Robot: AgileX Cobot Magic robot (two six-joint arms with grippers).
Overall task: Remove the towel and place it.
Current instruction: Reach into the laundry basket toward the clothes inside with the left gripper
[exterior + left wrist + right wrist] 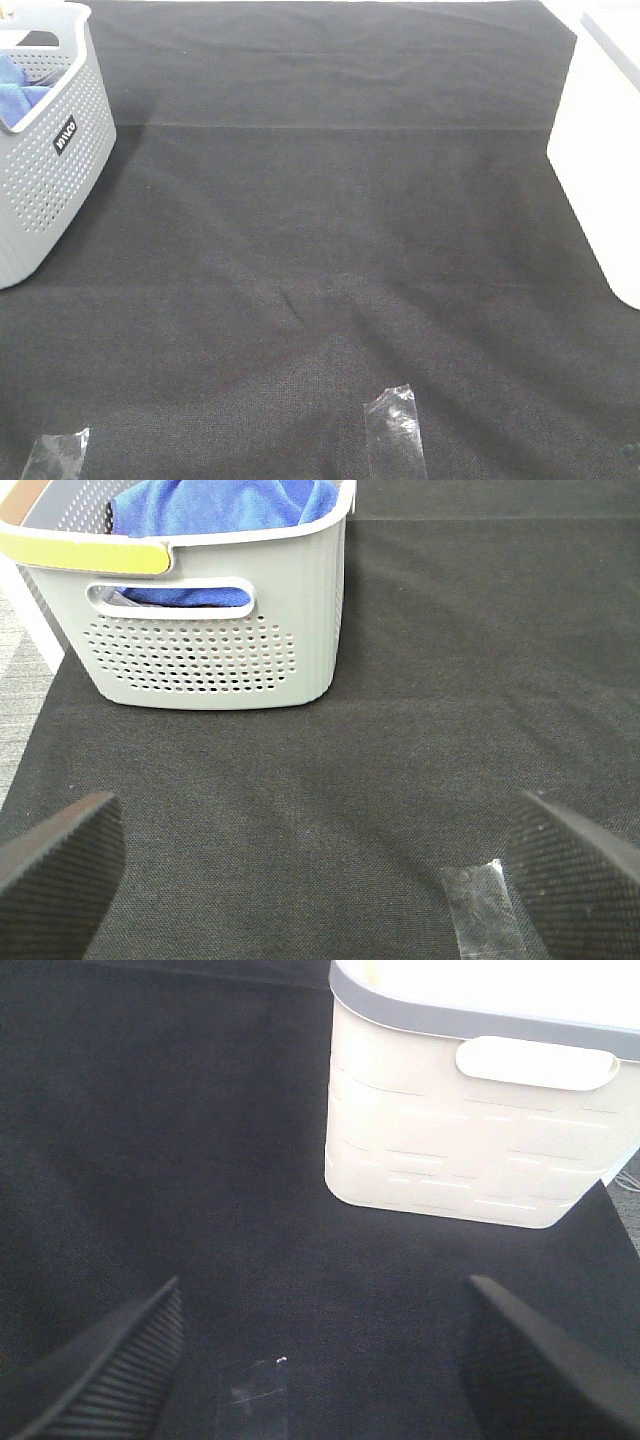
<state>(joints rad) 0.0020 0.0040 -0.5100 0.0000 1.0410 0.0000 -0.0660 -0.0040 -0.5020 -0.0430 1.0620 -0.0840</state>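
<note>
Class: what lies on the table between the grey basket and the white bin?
Only bare black cloth lies between the grey basket and the white bin, as the exterior high view shows.

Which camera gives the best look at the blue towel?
The left wrist view: the towel lies bunched in the grey perforated basket, visible over the rim and through the handle slot. The exterior high view catches only a sliver at its left edge. The right wrist view shows none of it, just a white bin.
</note>
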